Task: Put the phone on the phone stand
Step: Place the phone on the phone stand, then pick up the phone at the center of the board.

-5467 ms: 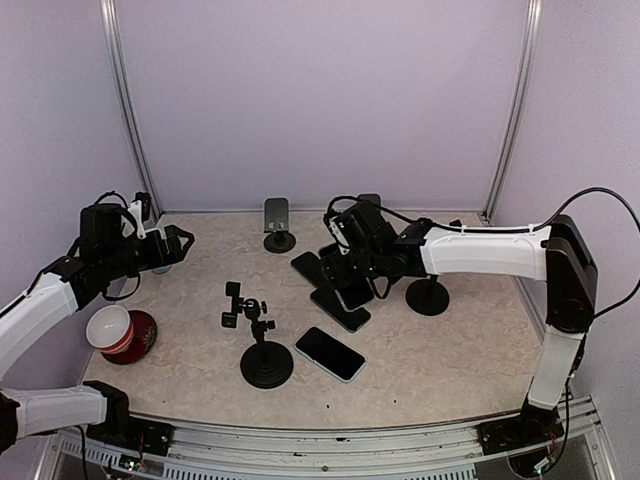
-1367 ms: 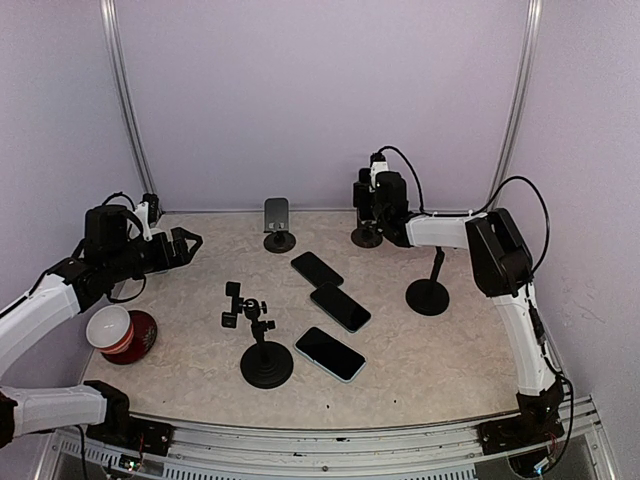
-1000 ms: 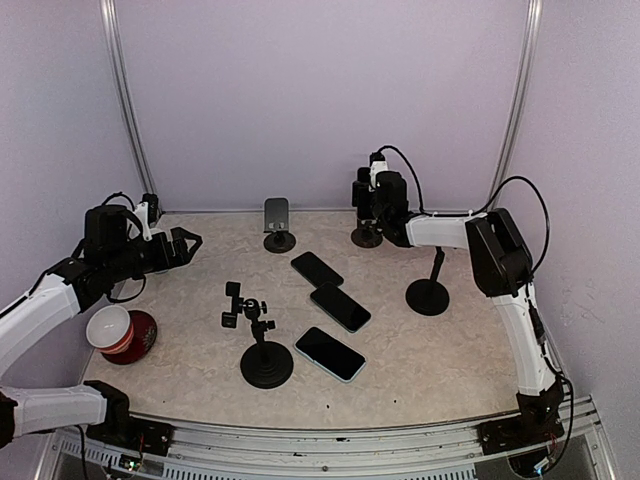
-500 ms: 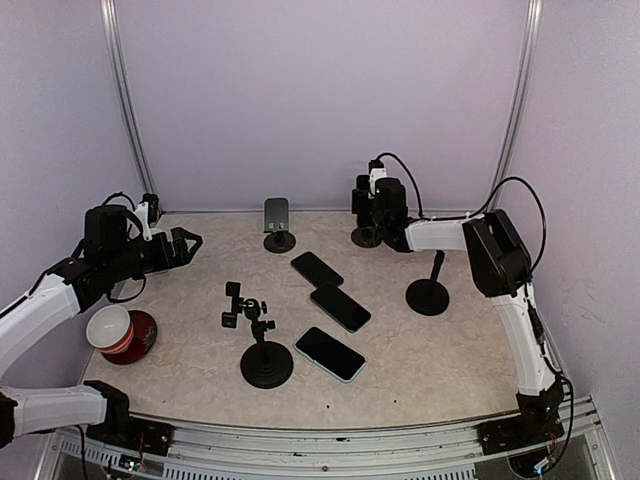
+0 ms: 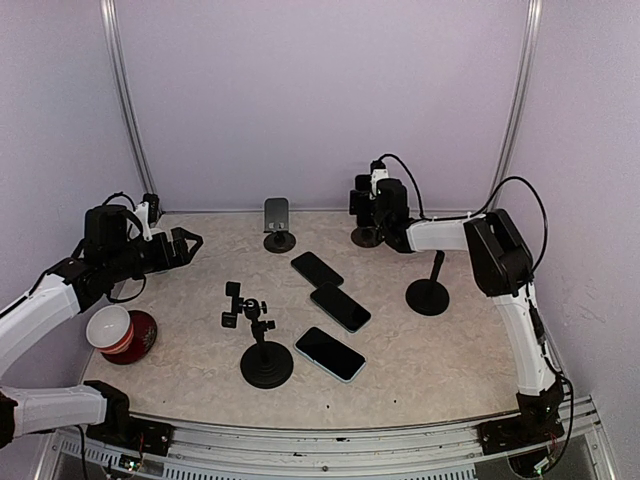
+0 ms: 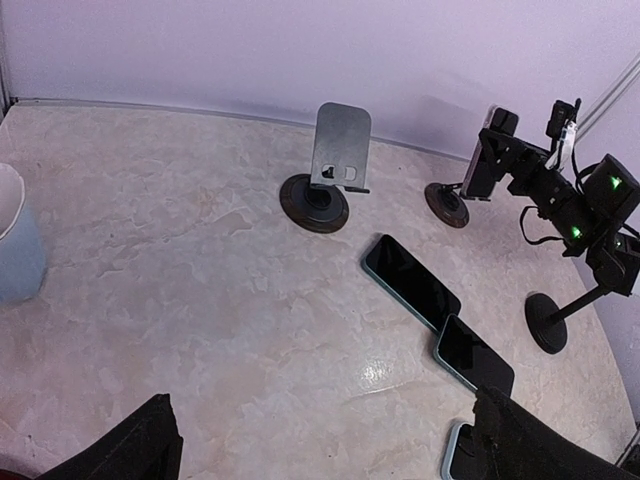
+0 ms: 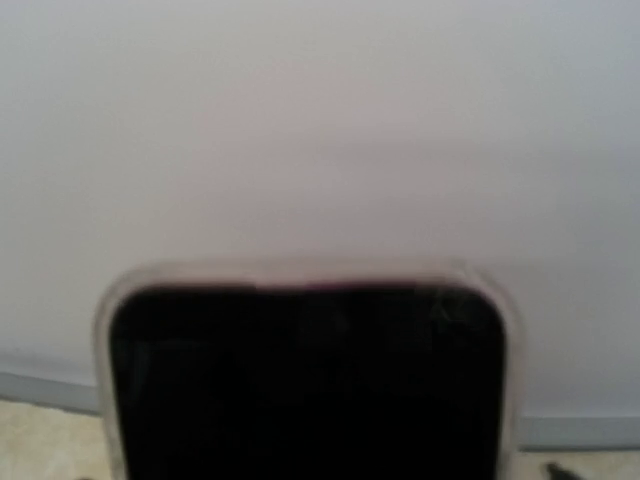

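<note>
A dark phone with a pale case stands upright on a small black round-based phone stand at the back right; both show in the left wrist view, phone and stand base. My right gripper is at the phone, its fingers opening to let go of it. In the right wrist view the phone's top fills the lower frame and the fingers are hidden. My left gripper is open and empty at the left, its fingertips at the frame's bottom corners.
A grey phone stand stands at the back middle. Three phones lie flat. A black clamp stand and a black pole stand stand on the table. A red and white cup lies at the left.
The right arm carried the phone from the table's middle up to the back right stand. In the last second it edged slightly left. The left arm barely moved.
</note>
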`<state>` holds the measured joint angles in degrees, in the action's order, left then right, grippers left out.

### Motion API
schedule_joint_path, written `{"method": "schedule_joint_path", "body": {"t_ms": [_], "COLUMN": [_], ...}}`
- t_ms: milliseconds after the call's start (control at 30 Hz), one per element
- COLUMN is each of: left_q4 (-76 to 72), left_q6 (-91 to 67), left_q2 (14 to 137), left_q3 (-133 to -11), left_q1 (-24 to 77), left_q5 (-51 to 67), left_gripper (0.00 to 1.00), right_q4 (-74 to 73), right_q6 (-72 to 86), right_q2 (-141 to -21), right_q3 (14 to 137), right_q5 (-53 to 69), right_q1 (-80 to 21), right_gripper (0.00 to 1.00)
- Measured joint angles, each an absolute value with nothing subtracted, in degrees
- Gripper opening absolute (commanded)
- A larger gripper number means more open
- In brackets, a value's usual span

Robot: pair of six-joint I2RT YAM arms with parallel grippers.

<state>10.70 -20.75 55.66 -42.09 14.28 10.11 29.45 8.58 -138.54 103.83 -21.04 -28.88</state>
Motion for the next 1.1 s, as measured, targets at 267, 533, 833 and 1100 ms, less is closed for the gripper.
{"method": "schedule_joint_path", "body": {"t_ms": [267,533,833,1100], "left_q4": [10.70,10.70,10.72,10.61], "left_q6": [-20.75,-20.75,-20.75,-20.32], "left_q2": [55.55,55.29,54.70,55.57], "left_q3": [-42.09,-42.09,-42.09,-42.06], "left_q1": [14.28,14.28,14.28,14.28], "left_q5": [10.11,10.09,9.96,6.46], "left_gripper": [0.99,0.99,0.99,0.99], "right_q4": [26.17,20.71,8.08,2.09], "right_q6": [9.74,11.90,18.37,25.93], "right_q2": [-133.93,-124.29,-113.84,-106.89], "right_q3": [100.09,96.42,95.68,93.25], "right_q5": [-19.84,-17.78,-10.81,-2.26], "right_q1": [-28.86,-29.65,-33.41,-34.76], "right_gripper": [1.00,1.00,1.00,1.00]}}
